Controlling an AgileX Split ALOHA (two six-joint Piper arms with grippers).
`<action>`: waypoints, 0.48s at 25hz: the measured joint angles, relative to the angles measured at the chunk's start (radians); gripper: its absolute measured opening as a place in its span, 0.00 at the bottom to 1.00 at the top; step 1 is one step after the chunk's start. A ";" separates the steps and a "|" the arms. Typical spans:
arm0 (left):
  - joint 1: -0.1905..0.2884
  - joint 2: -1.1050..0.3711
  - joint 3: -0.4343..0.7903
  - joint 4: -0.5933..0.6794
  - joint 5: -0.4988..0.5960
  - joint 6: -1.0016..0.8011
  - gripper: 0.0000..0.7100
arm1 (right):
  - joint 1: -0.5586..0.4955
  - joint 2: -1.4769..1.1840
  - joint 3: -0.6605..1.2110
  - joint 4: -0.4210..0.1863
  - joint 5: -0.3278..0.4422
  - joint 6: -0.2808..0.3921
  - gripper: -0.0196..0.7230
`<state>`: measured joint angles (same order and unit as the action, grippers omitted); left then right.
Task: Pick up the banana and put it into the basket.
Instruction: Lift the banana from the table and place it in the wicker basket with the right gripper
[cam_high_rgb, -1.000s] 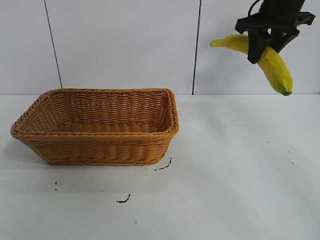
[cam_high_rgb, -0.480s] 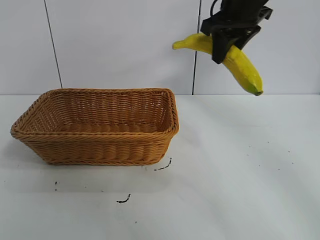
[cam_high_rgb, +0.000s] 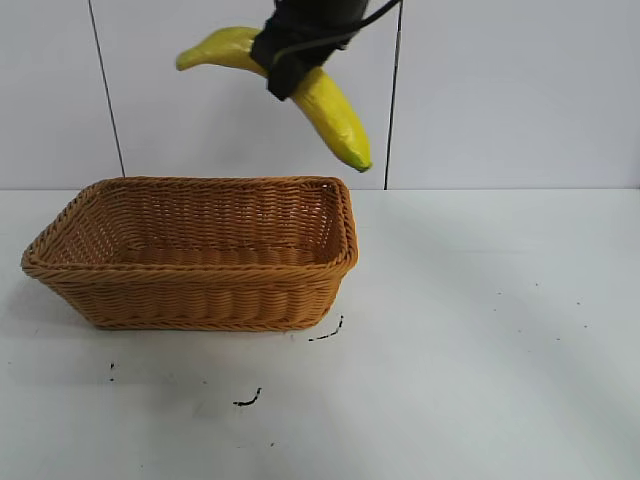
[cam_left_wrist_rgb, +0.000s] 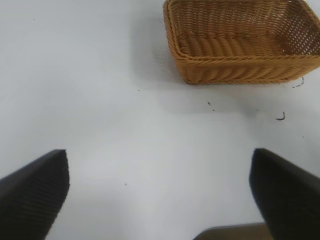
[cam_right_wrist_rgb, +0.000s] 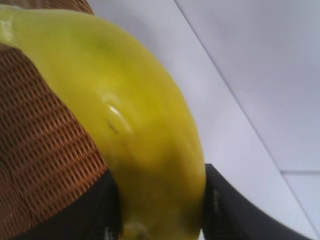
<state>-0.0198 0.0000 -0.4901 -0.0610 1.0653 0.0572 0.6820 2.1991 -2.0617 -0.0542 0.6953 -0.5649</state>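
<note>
Looks like robot test lab, not home or shop. Plain white table (cam_high_rgb: 480, 330), bare but for small black scuff marks (cam_high_rgb: 248, 400). Blank white panel wall (cam_high_rgb: 500, 90) behind, split by thin dark vertical seams (cam_high_rgb: 105, 90). Lone wicker basket (cam_high_rgb: 200, 300) as prop. No furnishings, no decoration.

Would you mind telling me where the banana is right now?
In the exterior view the banana hangs in the right gripper, high above the basket, over its right half.
</note>
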 joint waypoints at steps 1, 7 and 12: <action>0.000 0.000 0.000 0.000 0.000 0.000 0.98 | 0.004 0.019 0.000 -0.008 -0.002 -0.001 0.46; 0.000 0.000 0.000 0.000 0.000 0.000 0.98 | 0.007 0.139 0.000 -0.033 -0.096 -0.003 0.46; 0.000 0.000 0.000 0.000 0.000 0.000 0.98 | 0.007 0.203 0.000 -0.020 -0.142 -0.003 0.46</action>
<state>-0.0198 0.0000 -0.4901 -0.0610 1.0653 0.0572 0.6887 2.4024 -2.0617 -0.0741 0.5529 -0.5679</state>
